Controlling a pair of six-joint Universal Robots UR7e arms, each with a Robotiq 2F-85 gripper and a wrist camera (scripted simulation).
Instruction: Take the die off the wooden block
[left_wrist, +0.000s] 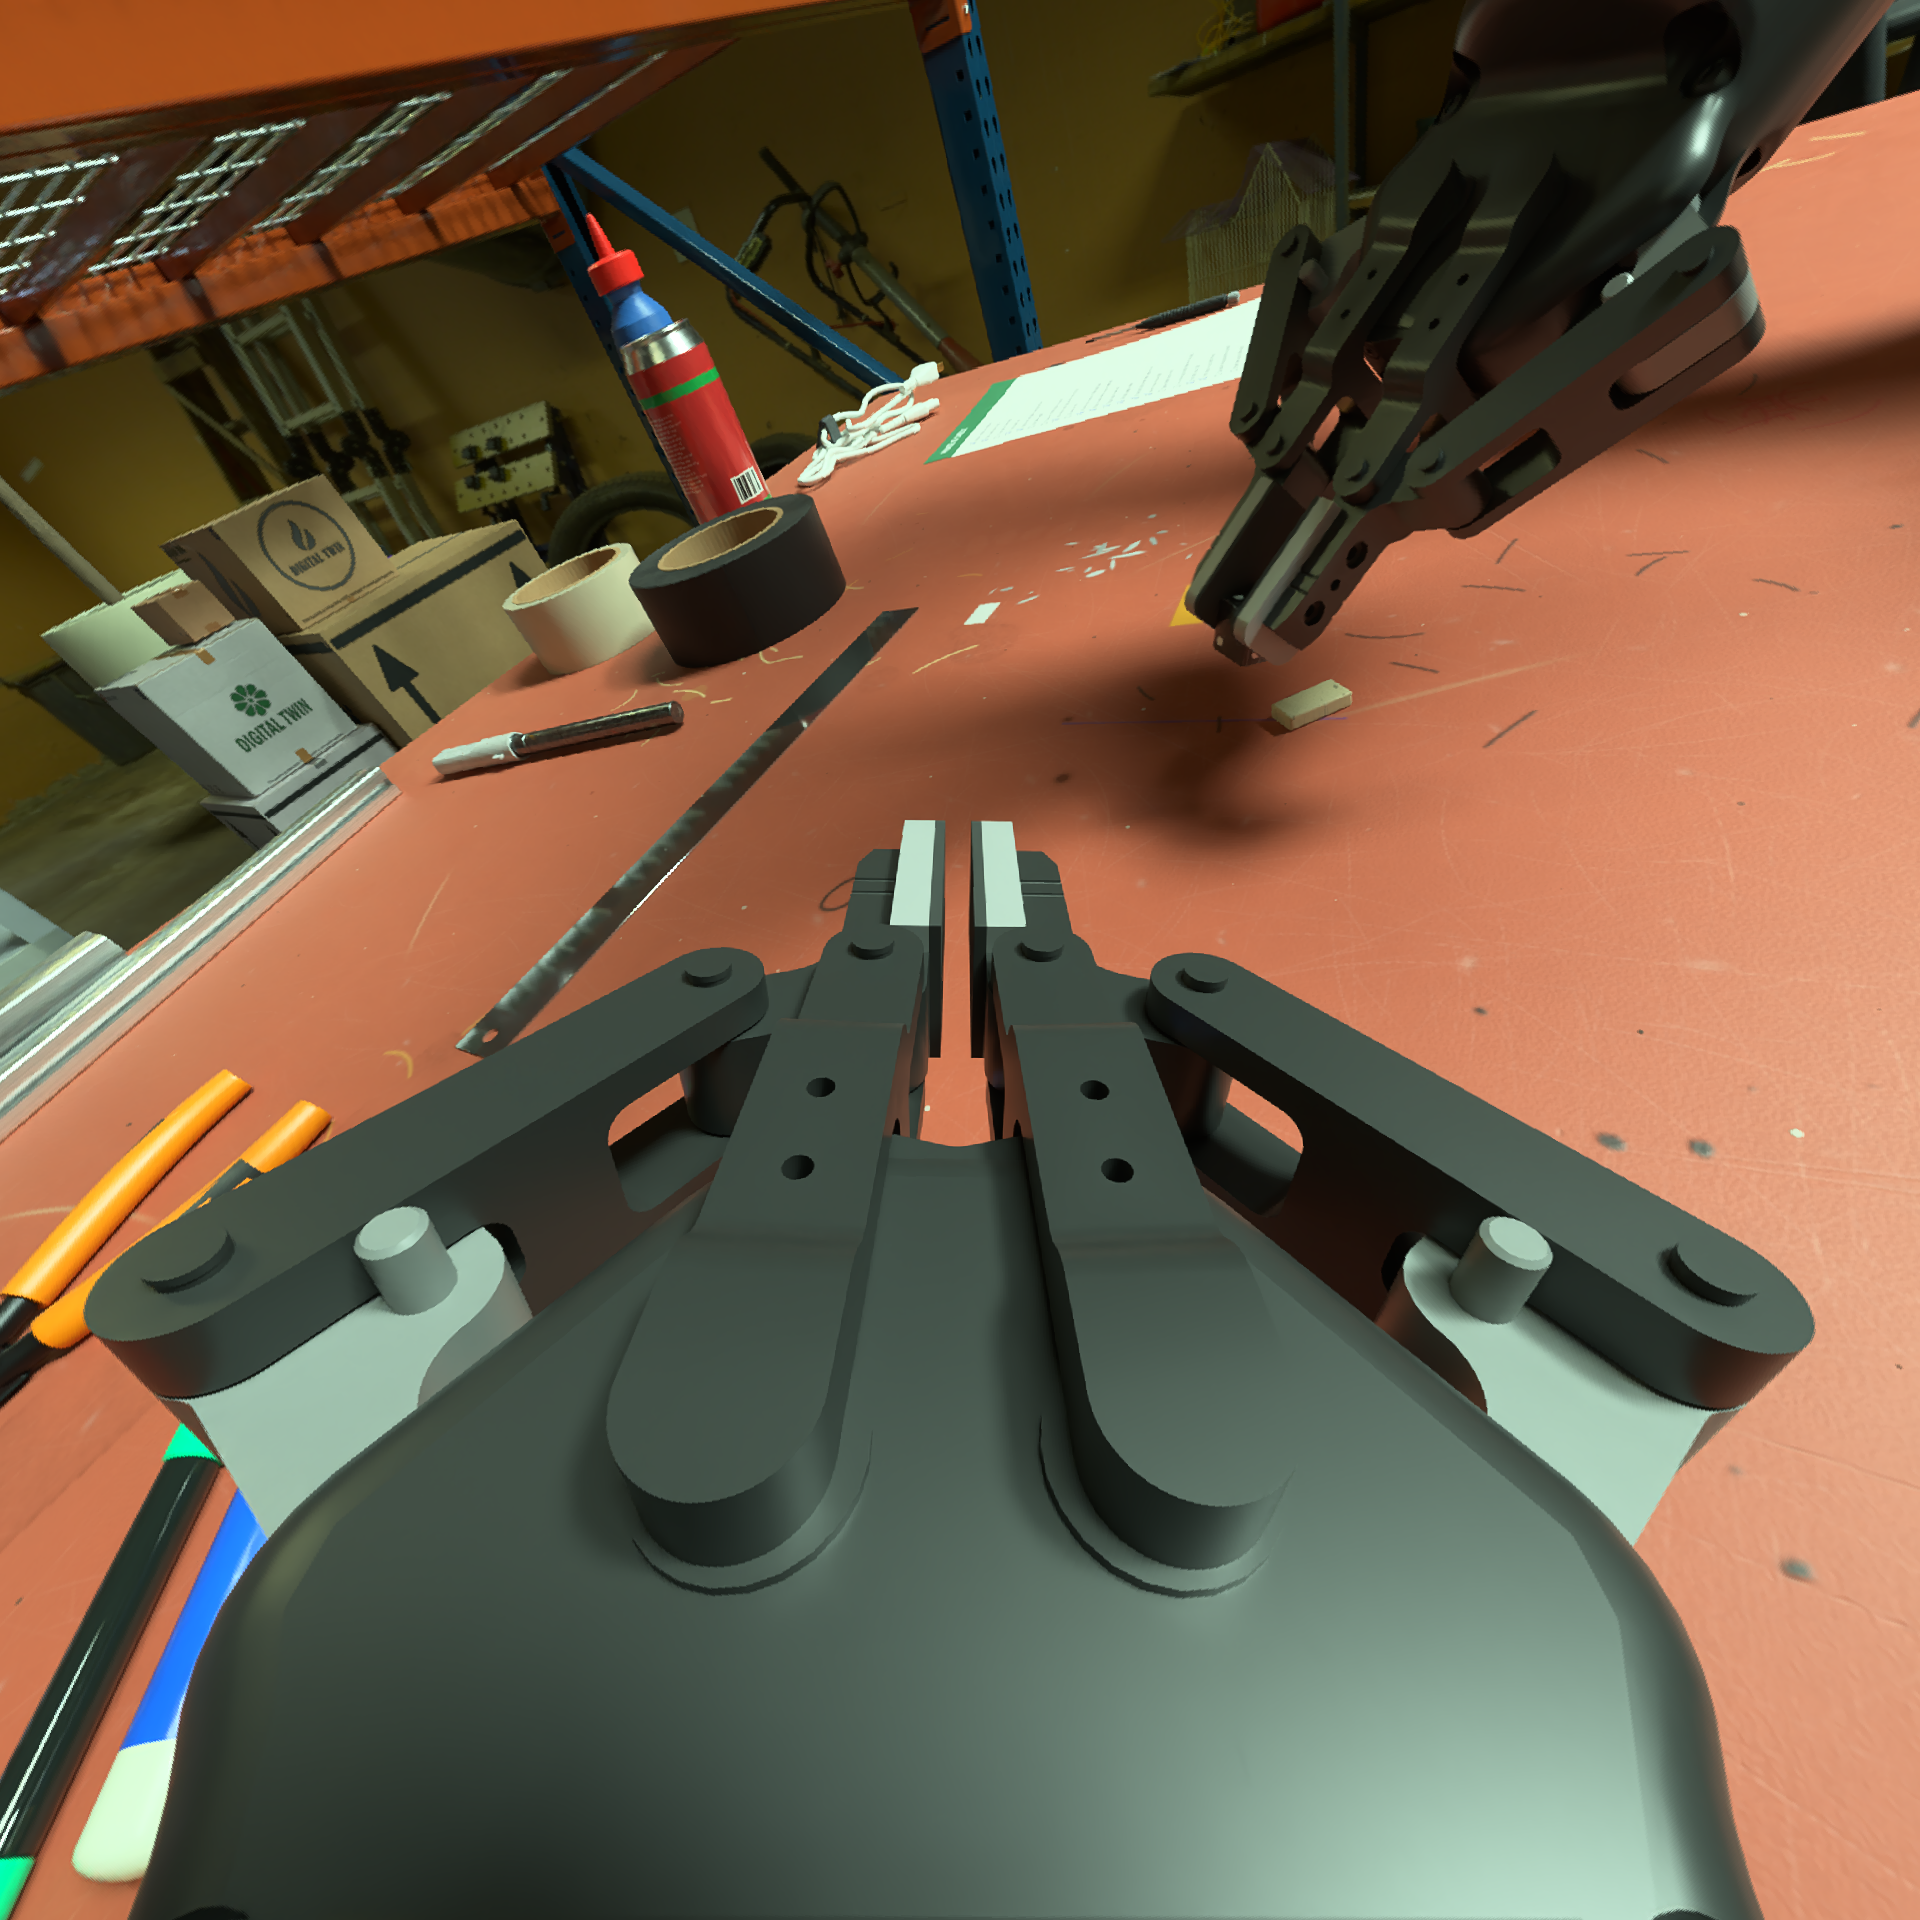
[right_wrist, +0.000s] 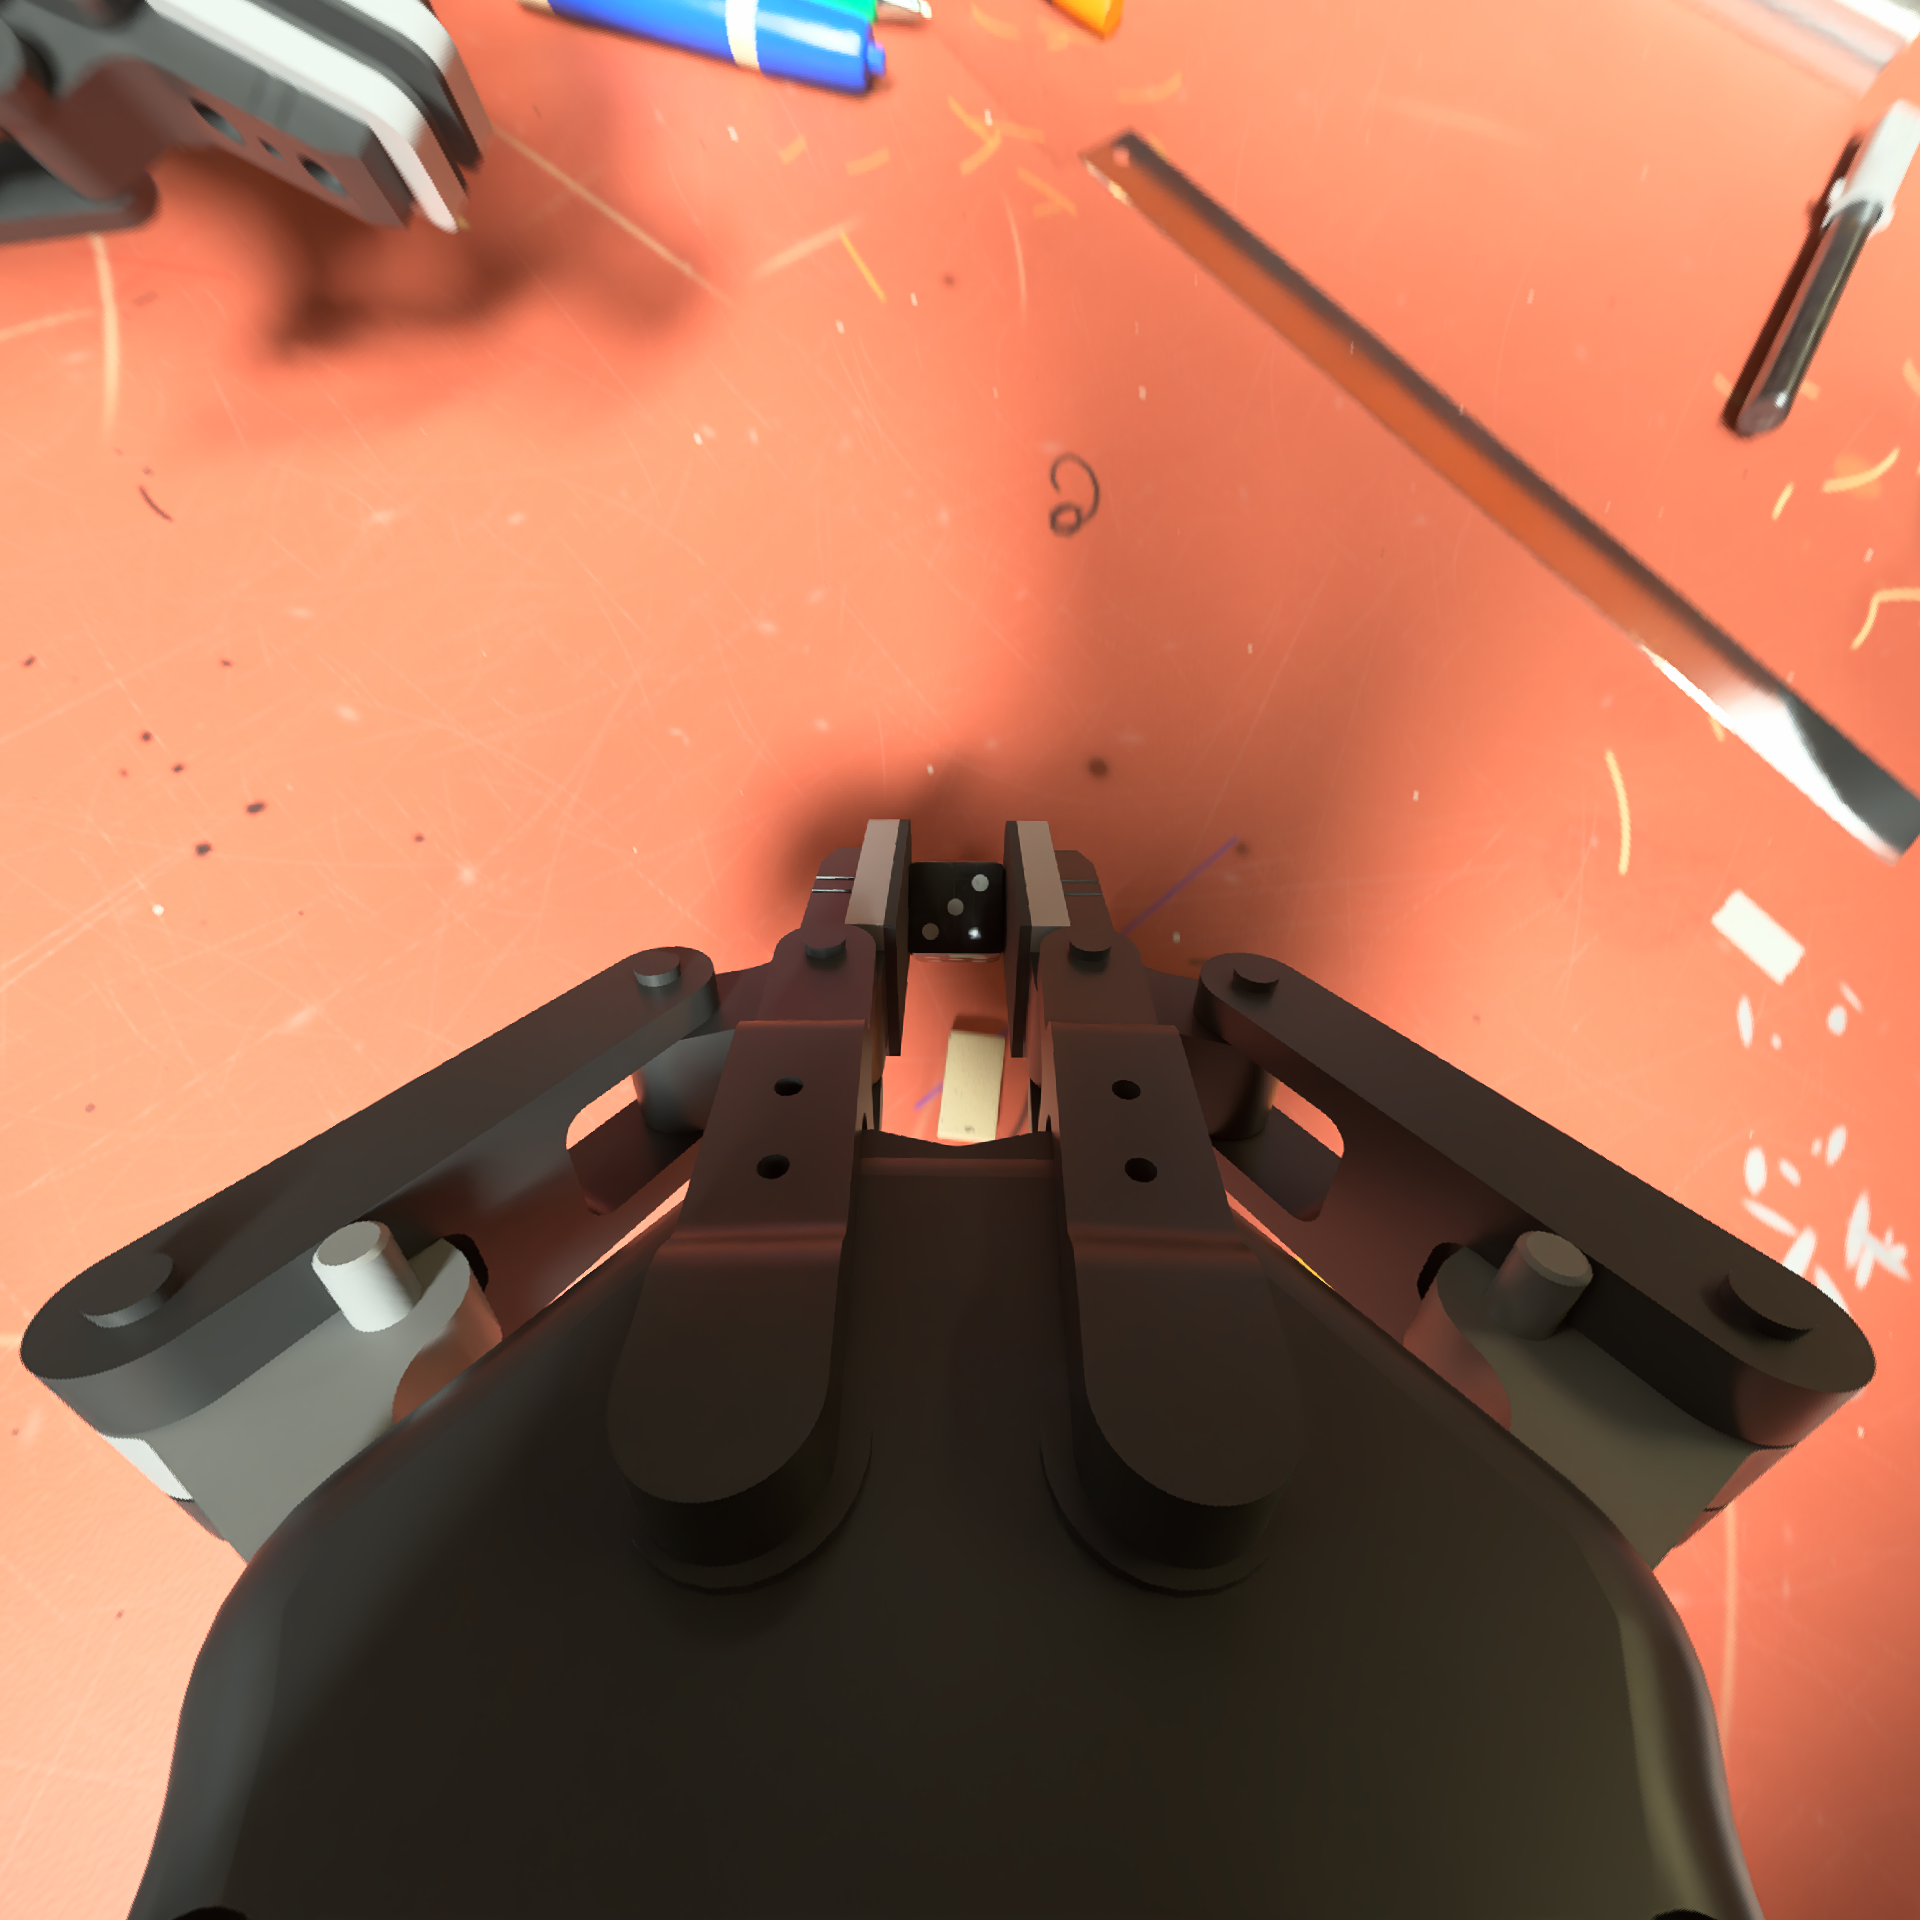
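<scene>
Plainly, the right gripper (right_wrist: 957, 875) pinches the black die (right_wrist: 957, 906) between its pads, lifted clear of the wooden block (left_wrist: 1311, 703), which lies flat on the red table (left_wrist: 1455, 987); the left gripper (left_wrist: 957, 868) hovers well apart, fingers pressed nearly together on nothing, near a steel ruler (left_wrist: 686, 831).

left wrist: low, oblique | right wrist: close, downward | shared: ruler (left_wrist: 686, 831)
</scene>
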